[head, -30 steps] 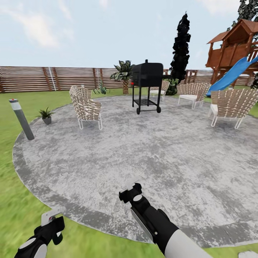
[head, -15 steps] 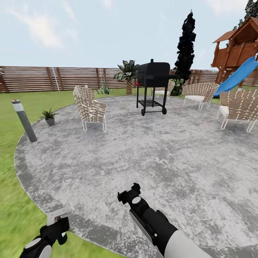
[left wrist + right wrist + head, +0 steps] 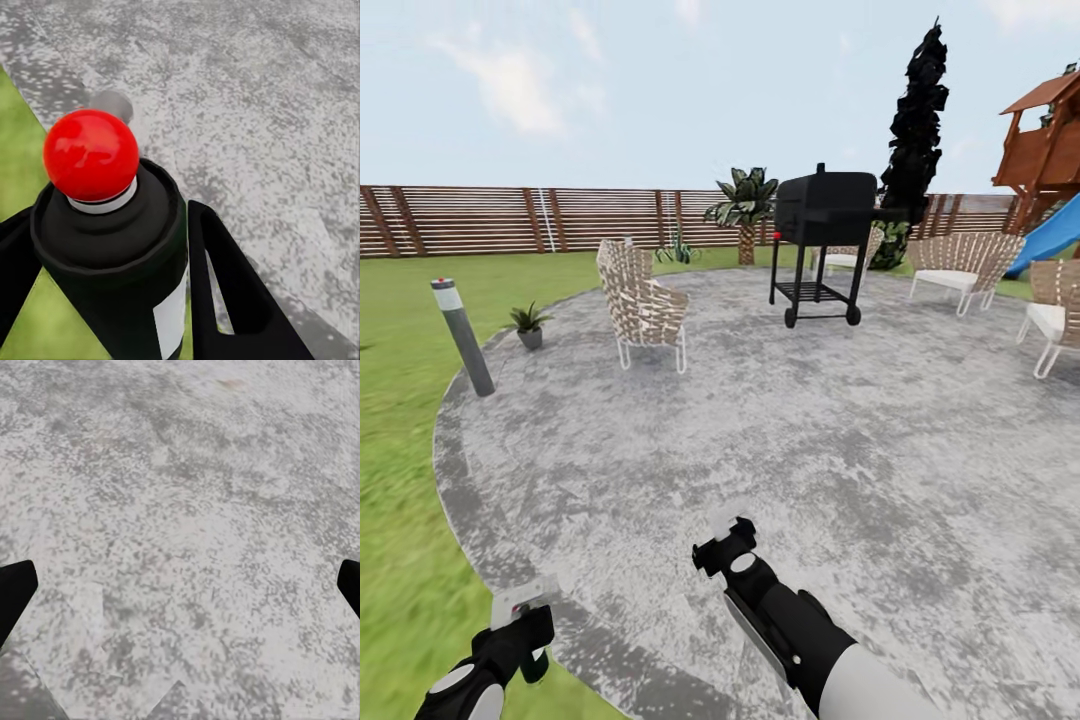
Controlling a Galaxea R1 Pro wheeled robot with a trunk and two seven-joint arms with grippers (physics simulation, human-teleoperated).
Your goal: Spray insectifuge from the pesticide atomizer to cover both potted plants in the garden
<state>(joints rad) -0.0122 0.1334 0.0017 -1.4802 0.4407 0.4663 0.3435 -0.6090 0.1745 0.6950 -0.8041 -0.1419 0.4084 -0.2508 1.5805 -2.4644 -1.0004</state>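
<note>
My left gripper (image 3: pixel 112 300) is shut on the pesticide atomizer (image 3: pixel 120 247), a dark bottle with a white label and a red tip (image 3: pixel 90 154). In the head view that left gripper (image 3: pixel 520 628) hangs low over the paving's edge. My right gripper (image 3: pixel 722 545) is open over bare stone, its fingertips (image 3: pixel 15 589) spread wide apart. One potted plant (image 3: pixel 528 325) in a small grey pot stands at the paving's far left rim. A second low rosette (image 3: pixel 677 250) sits by the fence behind the chair.
A grey bollard lamp (image 3: pixel 463 337) stands near the grey-potted plant. On the round stone paving (image 3: pixel 780 430) are a wicker chair (image 3: pixel 643 305), a black grill (image 3: pixel 822 235) and more chairs (image 3: pixel 965 262) at the right. Lawn (image 3: pixel 400 420), slat fence (image 3: pixel 480 220), palm (image 3: pixel 744 205) and playhouse (image 3: pixel 1050 140) surround it.
The whole picture has shifted right, so the camera has turned left. Both arms keep the same pose, and the left gripper still holds the atomizer.
</note>
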